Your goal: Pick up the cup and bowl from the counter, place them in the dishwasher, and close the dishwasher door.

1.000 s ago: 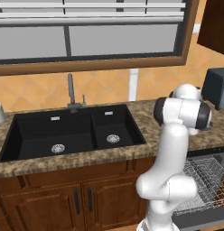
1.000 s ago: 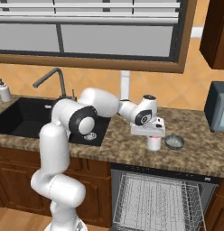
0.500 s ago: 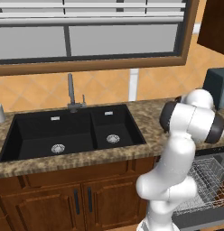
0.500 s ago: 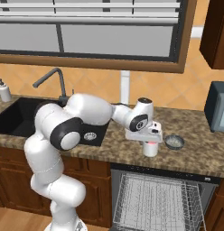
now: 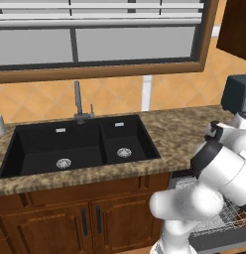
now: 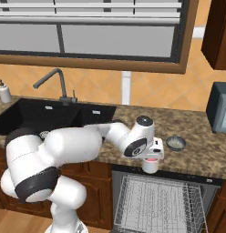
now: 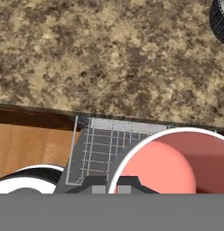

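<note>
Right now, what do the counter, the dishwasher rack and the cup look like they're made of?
The counter: polished granite, by its brown-and-tan speckle. The dishwasher rack: thin pale grey wire, probably coated metal, by its open grid. The cup: smooth white outside, pink inside; glazed ceramic or plastic, the render leaves that open.

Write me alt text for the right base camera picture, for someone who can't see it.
A white robot arm reaches across a speckled granite counter, its gripper shut on a white cup with a pink inside, held over the counter's front edge above the open dishwasher and its wire rack. A small bowl sits on the counter just beyond; a black sink with a faucet lies to the left.
</note>
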### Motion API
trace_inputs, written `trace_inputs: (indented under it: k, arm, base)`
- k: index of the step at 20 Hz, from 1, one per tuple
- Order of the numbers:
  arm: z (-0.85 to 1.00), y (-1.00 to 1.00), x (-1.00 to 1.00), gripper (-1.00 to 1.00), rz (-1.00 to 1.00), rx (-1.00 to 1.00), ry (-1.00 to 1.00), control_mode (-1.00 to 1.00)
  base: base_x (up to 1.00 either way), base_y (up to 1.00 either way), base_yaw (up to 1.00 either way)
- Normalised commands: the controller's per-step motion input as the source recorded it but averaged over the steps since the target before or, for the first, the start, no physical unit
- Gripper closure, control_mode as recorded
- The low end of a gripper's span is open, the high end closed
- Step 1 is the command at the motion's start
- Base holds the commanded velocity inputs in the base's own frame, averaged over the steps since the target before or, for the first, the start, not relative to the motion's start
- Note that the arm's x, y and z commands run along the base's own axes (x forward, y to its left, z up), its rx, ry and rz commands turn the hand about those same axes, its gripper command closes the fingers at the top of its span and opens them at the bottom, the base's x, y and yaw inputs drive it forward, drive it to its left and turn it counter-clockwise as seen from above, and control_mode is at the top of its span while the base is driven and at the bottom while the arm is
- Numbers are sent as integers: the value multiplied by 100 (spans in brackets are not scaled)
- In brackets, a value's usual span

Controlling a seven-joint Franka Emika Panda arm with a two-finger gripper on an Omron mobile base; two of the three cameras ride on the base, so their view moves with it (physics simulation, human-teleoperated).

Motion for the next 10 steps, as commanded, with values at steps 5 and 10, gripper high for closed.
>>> trace_inputs:
  k: [5, 10]
  arm:
    - [0, -14, -89, 100, 3, 0, -11, -100]
    - [-7, -25, -33, 100, -1, 5, -1, -100]
  base:
    - [0, 0, 0]
    - [0, 0, 0]
